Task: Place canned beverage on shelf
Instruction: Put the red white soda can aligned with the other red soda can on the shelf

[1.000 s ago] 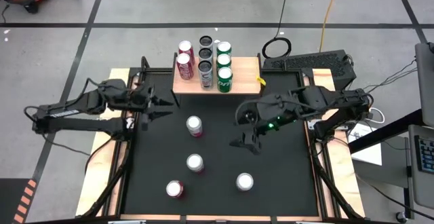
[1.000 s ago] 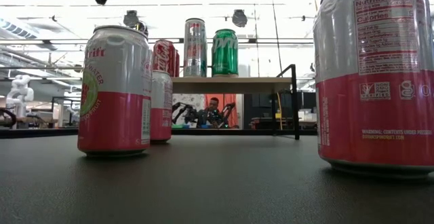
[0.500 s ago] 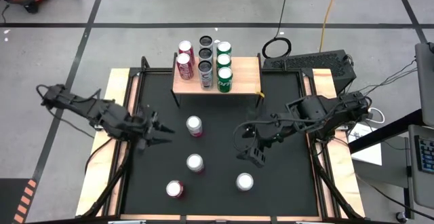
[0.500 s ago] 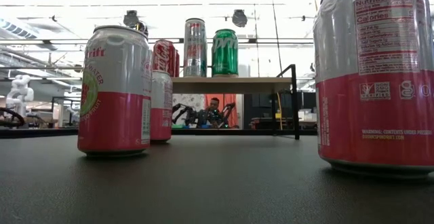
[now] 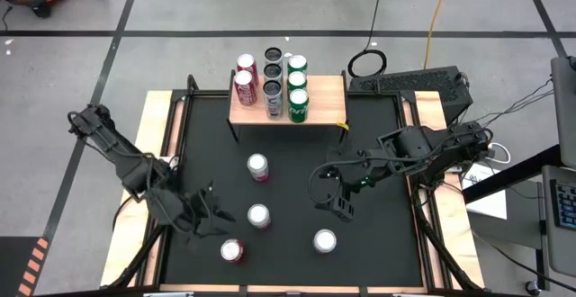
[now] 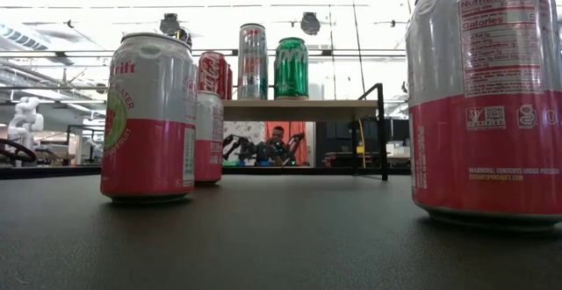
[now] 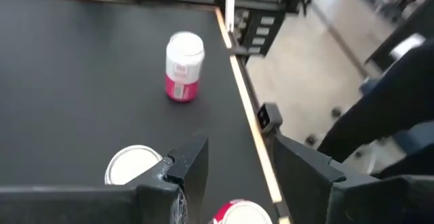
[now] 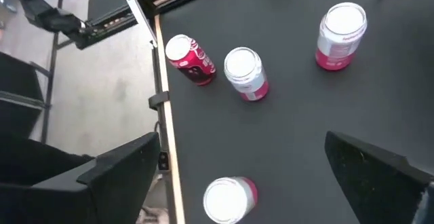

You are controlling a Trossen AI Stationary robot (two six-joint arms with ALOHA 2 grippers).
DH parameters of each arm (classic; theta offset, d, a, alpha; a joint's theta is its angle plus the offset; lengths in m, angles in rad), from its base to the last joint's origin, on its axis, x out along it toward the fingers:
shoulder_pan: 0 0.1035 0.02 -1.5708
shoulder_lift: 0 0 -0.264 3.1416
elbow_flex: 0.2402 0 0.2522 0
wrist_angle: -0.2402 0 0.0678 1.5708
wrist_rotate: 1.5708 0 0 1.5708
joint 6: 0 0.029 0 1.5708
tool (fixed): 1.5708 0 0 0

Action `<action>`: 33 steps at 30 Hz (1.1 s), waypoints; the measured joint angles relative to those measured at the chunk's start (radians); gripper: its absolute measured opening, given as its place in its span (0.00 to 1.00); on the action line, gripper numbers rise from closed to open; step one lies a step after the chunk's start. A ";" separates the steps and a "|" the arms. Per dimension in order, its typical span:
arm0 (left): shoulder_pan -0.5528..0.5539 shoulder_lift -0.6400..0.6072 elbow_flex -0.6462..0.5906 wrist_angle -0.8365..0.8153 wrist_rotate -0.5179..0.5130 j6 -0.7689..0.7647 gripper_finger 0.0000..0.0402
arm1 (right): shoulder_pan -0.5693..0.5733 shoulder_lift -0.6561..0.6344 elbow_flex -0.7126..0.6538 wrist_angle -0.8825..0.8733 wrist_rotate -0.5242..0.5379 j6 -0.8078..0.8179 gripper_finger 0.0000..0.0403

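On the shelf point(image 6: 299, 107), a green Sprite can point(image 6: 291, 68) stands upright.

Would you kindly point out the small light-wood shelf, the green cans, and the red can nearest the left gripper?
light-wood shelf point(image 5: 326, 97), high view, bare board.
green cans point(image 5: 298, 104), high view, nearest can's top.
red can point(image 5: 232, 250), high view, lid.

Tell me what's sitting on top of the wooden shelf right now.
The shelf carries eight upright cans in three rows: two red cans, three dark-topped cans and three green cans. The board's right part is bare. What lies under the board is hidden from above.
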 joint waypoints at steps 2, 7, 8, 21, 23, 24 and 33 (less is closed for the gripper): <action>-0.011 0.052 0.063 -0.070 0.000 0.000 0.41 | 0.000 0.000 0.000 -0.015 -0.001 -0.023 0.99; -0.016 0.145 0.158 -0.178 0.050 -0.093 0.42 | 0.000 0.000 0.000 -0.081 -0.004 -0.033 0.99; -0.015 0.157 0.162 -0.182 0.063 -0.133 0.42 | 0.000 0.000 0.000 -0.091 -0.004 -0.034 0.99; -0.016 0.230 0.176 -0.243 0.308 -0.498 0.81 | 0.027 0.000 0.000 -0.071 -0.006 -0.216 0.99; -0.017 0.237 0.176 -0.256 0.291 -0.535 0.82 | 0.027 0.000 0.000 -0.074 -0.007 -0.231 0.99; -0.017 0.241 0.176 -0.261 0.281 -0.545 0.82 | 0.027 0.000 0.000 -0.073 -0.007 -0.237 0.99; -0.017 0.245 0.176 -0.258 0.232 -0.548 0.82 | 0.033 0.000 0.000 -0.074 -0.009 -0.301 0.99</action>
